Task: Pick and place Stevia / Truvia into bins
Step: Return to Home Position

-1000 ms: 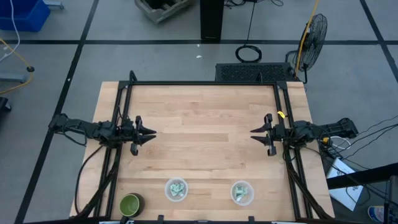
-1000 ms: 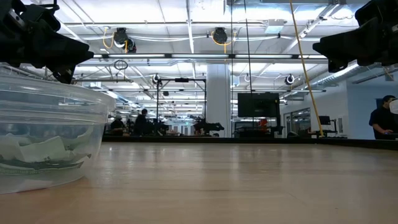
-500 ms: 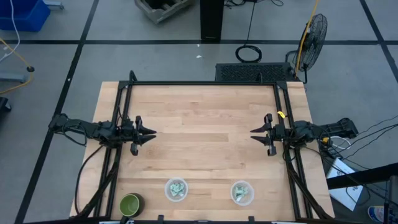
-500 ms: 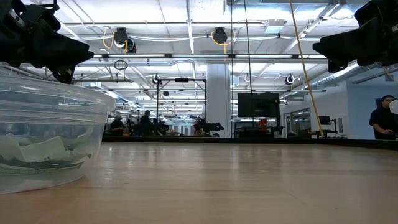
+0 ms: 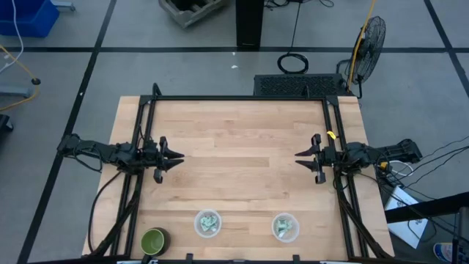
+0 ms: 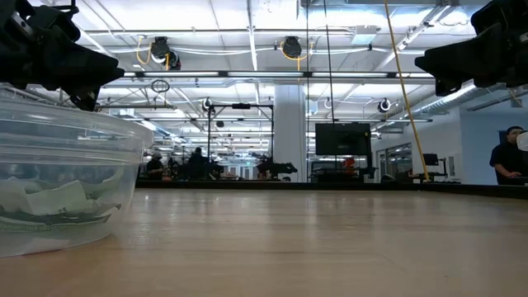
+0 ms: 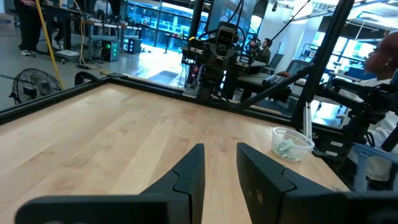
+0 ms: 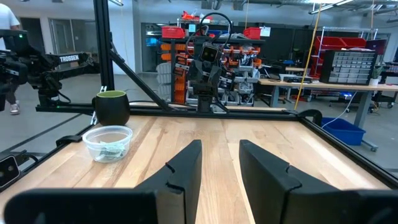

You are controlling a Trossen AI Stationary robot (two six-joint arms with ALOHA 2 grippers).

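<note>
Pale green Stevia packets (image 5: 208,222) lie heaped inside the two translucent bins (image 5: 197,220) at the lower centre of the overhead frame, with a green cup (image 5: 153,240) to their left. The left gripper (image 5: 178,157) hangs at mid-left and the right gripper (image 5: 299,155) at mid-right, each with jaws slightly apart, well away from the bins.
</note>
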